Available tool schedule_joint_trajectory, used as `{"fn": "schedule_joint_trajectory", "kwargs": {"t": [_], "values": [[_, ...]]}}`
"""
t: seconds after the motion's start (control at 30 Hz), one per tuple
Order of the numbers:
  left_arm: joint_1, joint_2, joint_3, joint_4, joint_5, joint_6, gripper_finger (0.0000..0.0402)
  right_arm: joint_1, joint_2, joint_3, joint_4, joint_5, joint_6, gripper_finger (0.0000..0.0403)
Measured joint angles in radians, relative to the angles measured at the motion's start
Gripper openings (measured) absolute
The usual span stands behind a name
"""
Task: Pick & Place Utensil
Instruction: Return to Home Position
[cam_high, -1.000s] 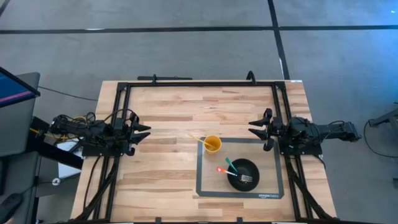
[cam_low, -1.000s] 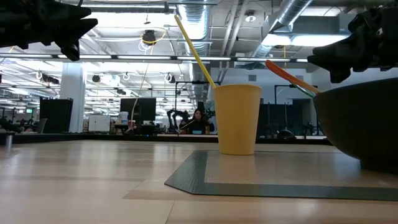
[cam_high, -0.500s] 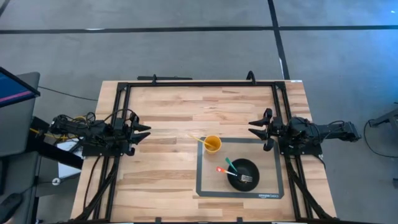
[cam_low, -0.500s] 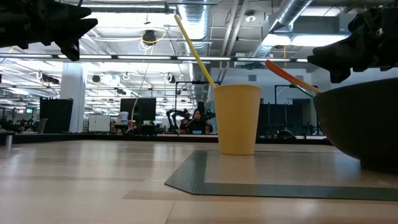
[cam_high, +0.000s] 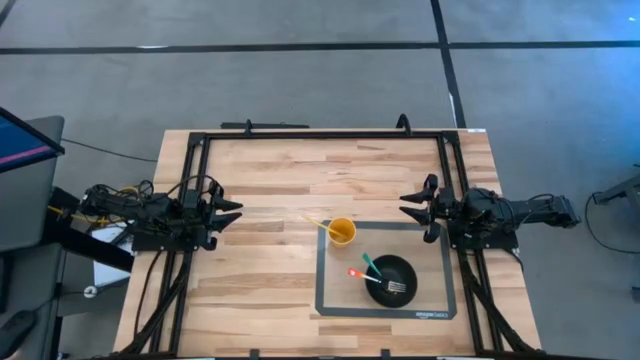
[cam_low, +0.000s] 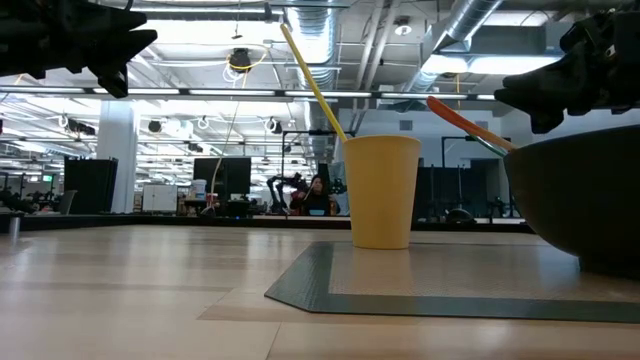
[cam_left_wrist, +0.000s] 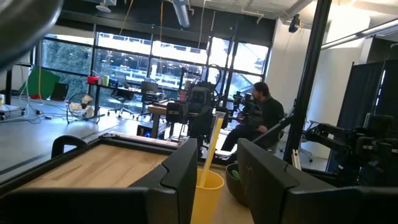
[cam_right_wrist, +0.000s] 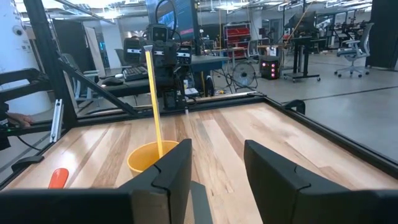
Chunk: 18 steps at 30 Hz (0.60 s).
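A yellow cup (cam_high: 342, 232) stands on a grey mat (cam_high: 330, 290), and a yellow utensil (cam_high: 318, 223) leans out of it toward the left. A black bowl (cam_high: 391, 279) on the same mat holds an orange-handled fork (cam_high: 396, 287) and a green-handled utensil (cam_high: 370, 265); their handles rest on the rim. My left gripper (cam_high: 232, 211) hovers open near the table's left edge. My right gripper (cam_high: 408, 208) hovers open near the right edge, beyond the mat's far right corner. Cup and yellow utensil also show in the low view (cam_low: 381, 190).
A black frame (cam_high: 320, 135) runs along the table's far edge and down both sides. Bare wood (cam_high: 270, 180) lies between the two grippers and on the table's left half. A person (cam_left_wrist: 264, 115) sits in the room beyond the table.
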<state>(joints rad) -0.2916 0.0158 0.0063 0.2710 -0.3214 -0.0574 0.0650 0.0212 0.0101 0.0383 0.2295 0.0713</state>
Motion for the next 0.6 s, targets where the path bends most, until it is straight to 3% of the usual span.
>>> {"fn": "schedule_joint_trajectory", "kwargs": {"t": [0.6], "values": [[0.000, 0.000, 0.000, 0.000, 0.000, 0.000, 0.0115, 0.000, 0.000, 0.000, 0.000, 0.000, 0.000, 0.0141]]}}
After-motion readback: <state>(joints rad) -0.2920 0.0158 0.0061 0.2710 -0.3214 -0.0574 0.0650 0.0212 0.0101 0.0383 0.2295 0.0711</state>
